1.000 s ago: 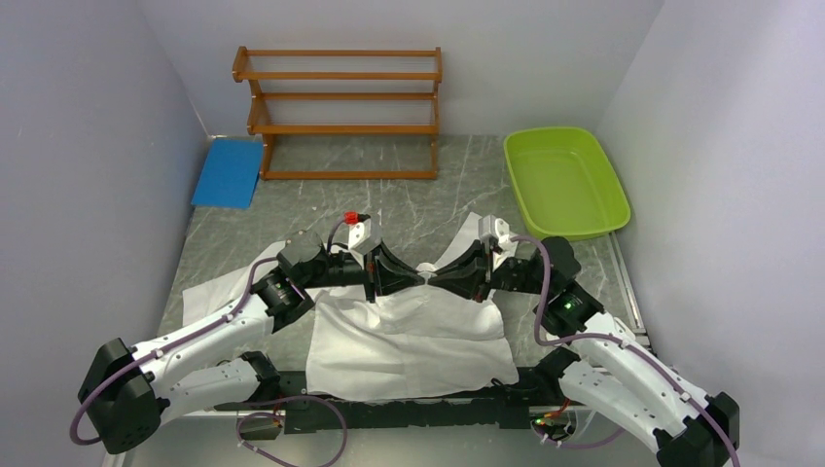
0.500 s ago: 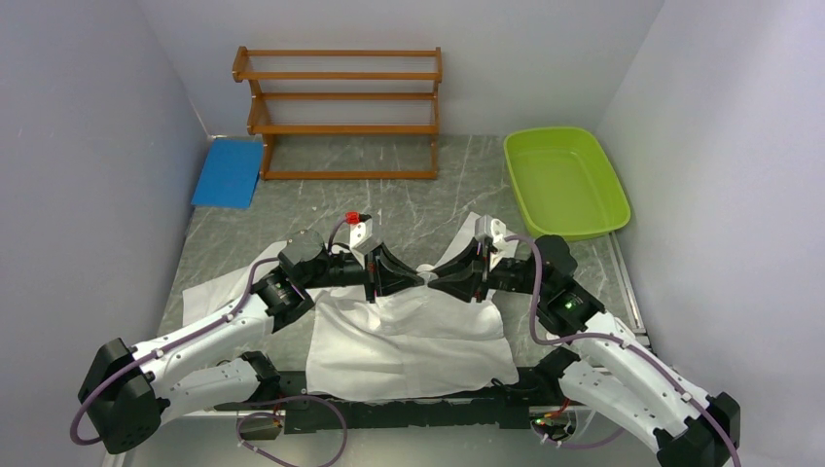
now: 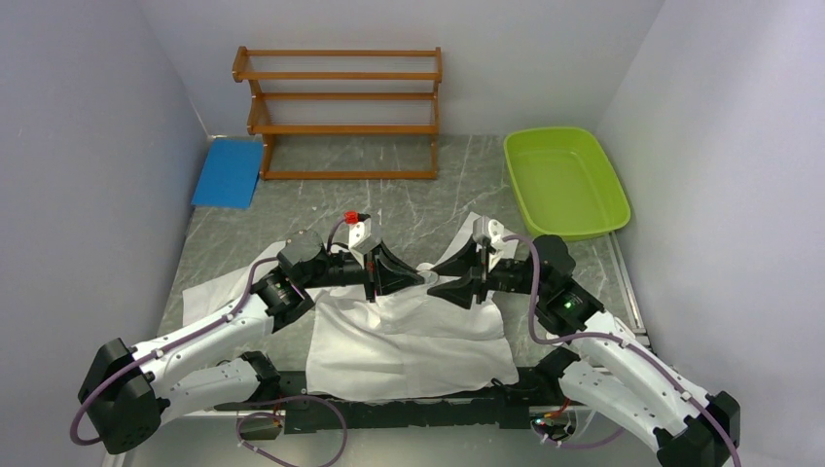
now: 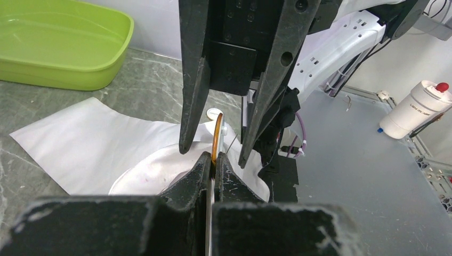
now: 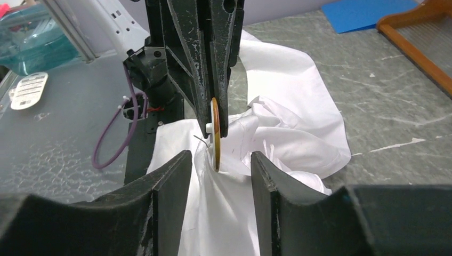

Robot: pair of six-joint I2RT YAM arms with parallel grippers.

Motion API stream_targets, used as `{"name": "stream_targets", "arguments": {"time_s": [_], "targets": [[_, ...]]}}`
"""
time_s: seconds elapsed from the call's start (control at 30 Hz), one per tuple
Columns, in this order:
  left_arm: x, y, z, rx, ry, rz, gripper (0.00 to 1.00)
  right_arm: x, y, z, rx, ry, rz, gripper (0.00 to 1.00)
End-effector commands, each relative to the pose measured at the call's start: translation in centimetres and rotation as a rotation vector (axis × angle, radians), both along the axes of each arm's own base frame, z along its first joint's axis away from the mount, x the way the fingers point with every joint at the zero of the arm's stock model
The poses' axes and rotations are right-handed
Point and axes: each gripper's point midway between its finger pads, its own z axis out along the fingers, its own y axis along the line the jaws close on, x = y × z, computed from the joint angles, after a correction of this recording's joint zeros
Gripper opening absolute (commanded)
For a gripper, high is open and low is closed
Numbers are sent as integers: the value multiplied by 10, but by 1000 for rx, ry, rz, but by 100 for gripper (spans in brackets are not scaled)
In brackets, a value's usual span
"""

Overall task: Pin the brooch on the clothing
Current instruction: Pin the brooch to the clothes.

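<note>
The white shirt (image 3: 409, 341) lies crumpled between my arms, its fabric bunched up under the grippers (image 5: 277, 133). The brooch (image 5: 215, 133), a thin round disc with an orange rim and a wire pin, stands edge-on over the bunched fabric. My left gripper (image 4: 214, 157) is shut on the brooch's (image 4: 215, 140) edge. My right gripper (image 5: 219, 157) is open, with one finger on each side of the brooch and not touching it. In the top view the left gripper (image 3: 418, 274) and right gripper (image 3: 435, 277) meet tip to tip over the collar area.
A green tub (image 3: 564, 180) stands at the back right. A wooden rack (image 3: 340, 112) is at the back and a blue pad (image 3: 229, 172) at the back left. A white bottle with a red cap (image 4: 421, 106) stands off the table.
My right gripper's jaws have opened from shut around the brooch. The left gripper stays shut on the brooch and has barely moved.
</note>
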Motion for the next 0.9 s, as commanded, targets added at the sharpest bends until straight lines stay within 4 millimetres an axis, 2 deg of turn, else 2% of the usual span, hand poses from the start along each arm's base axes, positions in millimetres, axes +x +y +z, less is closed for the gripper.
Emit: {"name": "stream_targets", "arguments": {"time_s": [0.0, 0.1, 0.2, 0.4, 0.6, 0.87], "targets": [[-1, -1, 28, -67, -66, -5, 3, -7, 5, 21, 44, -58, 57, 49], [0, 0, 28, -69, -68, -2, 3, -6, 5, 25, 59, -65, 55, 47], [0, 0, 27, -68, -69, 0, 3, -7, 6, 28, 74, -63, 63, 39], [0, -1, 26, -66, -60, -4, 3, -7, 9, 34, 94, -65, 76, 34], [-1, 0, 27, -67, -63, -1, 3, -7, 9, 31, 83, -61, 80, 23], [-1, -1, 27, -65, -59, -4, 2, -3, 11, 27, 68, -33, 62, 16]]}}
